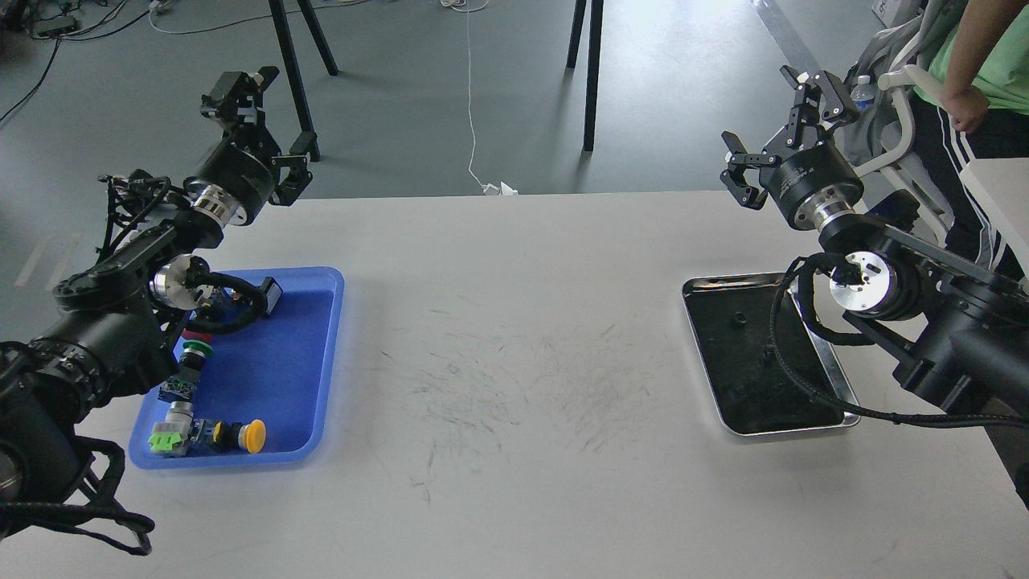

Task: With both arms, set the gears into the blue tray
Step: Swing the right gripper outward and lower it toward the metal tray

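The blue tray (331,362) lies at the table's left, with my left arm reaching over its left part. My left gripper (268,131) is raised beyond the table's far edge, behind the tray, its fingers spread open and empty. Two tiny black gears (737,319) (769,352) rest on the black lining of the metal tray (846,416) at the right; others are hard to tell against the lining. My right gripper (781,129) is held high past the far end of that tray, open and empty.
Colourful push-button switches (211,434) lie along the blue tray's left and front. A person (977,88) stands at the far right beside a white chair. Tripod legs (591,72) stand on the floor behind the table. My right arm's cable (792,378) hangs over the metal tray.
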`<act>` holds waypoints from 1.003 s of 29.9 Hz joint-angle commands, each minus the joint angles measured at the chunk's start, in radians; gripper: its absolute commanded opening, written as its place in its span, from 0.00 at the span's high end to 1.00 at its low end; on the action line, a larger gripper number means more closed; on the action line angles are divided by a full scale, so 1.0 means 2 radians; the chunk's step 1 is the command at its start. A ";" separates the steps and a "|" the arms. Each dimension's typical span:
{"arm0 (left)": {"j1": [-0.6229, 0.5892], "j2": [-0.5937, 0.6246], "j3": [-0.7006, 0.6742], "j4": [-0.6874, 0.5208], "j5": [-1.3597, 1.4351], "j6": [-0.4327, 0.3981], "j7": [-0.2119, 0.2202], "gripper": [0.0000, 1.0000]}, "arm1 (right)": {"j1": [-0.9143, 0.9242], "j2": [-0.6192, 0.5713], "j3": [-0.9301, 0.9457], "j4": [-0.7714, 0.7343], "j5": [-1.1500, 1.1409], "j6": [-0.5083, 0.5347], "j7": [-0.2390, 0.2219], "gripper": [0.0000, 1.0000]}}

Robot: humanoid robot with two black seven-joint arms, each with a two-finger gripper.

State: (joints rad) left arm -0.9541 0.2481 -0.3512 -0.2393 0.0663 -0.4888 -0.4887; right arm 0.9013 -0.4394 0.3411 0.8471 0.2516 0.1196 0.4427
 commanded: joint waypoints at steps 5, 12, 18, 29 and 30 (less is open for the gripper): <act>-0.001 -0.001 0.000 0.000 -0.001 0.000 0.000 0.01 | 0.044 -0.070 -0.094 0.047 -0.001 0.022 -0.036 0.01; -0.001 0.002 0.000 0.000 -0.002 0.000 0.000 0.01 | 0.105 -0.131 -0.193 0.106 -0.057 0.025 -0.042 0.01; 0.001 0.002 -0.001 0.000 -0.002 0.000 0.000 0.01 | 0.155 -0.187 -0.242 0.139 -0.072 0.039 -0.038 0.01; 0.002 0.001 -0.005 0.000 -0.002 0.000 0.000 0.01 | 0.203 -0.208 -0.282 0.143 -0.143 0.014 -0.042 0.03; 0.002 0.000 -0.005 0.000 -0.002 0.000 0.000 0.01 | 0.214 -0.208 -0.301 0.143 -0.157 0.012 -0.044 0.03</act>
State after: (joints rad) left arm -0.9511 0.2502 -0.3589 -0.2393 0.0613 -0.4887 -0.4887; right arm 1.2817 -0.8554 -0.1925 1.1324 -0.0152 0.1591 0.3677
